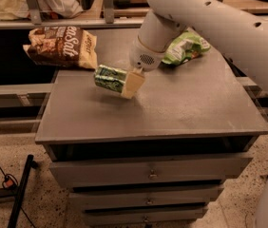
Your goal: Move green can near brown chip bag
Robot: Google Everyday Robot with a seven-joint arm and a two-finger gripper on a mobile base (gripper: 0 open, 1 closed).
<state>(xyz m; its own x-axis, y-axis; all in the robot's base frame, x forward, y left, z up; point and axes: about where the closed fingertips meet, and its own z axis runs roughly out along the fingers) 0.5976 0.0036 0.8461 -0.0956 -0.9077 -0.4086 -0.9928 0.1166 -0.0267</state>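
The green can (pixel 109 77) hangs on its side in mid-air, clenched in the pincer (pixel 122 82), one cream finger (pixel 133 83) flat against its right-hand end. It's above the left rear part of the bench (pixel 181 113), with the brown chip bag (pixel 60 46) close by to the upper left but not touching. That bag sits at the bench's back left corner, and part of it looks to hang over the edge, so here's the risk. Carry too far left and the can or the pincer could nudge the bag off the bench. Let go from this height and a smooth, round metal can lying sideways may well roll across the flat grey top, perhaps over the left edge. The can is shiny green with pale swirls and a hard, slick shell. The bag is crinkly dark foil with big white lettering, soft and easily shoved. Behind the white arm (pixel 210 18), the light green chip bag (pixel 186 46) lies puffed up and well apart. Matte bench top below, drawers (pixel 148 175) shut.
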